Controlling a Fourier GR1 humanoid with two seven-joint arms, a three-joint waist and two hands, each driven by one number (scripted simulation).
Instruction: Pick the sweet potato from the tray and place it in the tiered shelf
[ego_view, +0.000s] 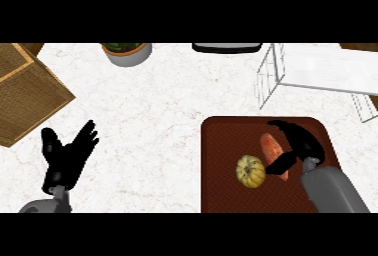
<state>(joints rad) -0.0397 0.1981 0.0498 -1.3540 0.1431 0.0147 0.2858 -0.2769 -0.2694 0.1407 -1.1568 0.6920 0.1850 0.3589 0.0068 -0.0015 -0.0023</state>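
Lying lengthwise top-to-bottom, sweet potato (270, 145)

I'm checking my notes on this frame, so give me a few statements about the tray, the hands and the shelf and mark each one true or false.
1. The sweet potato lies on the tray. True.
2. The right hand is over the shelf. False: it is over the tray, at the sweet potato.
3. The left hand is open, away from the tray. True.
4. The squash sits on the shelf. False: it is on the tray, beside the sweet potato.
5. A plant pot stands on the tray. False: it stands on the counter near the far edge.
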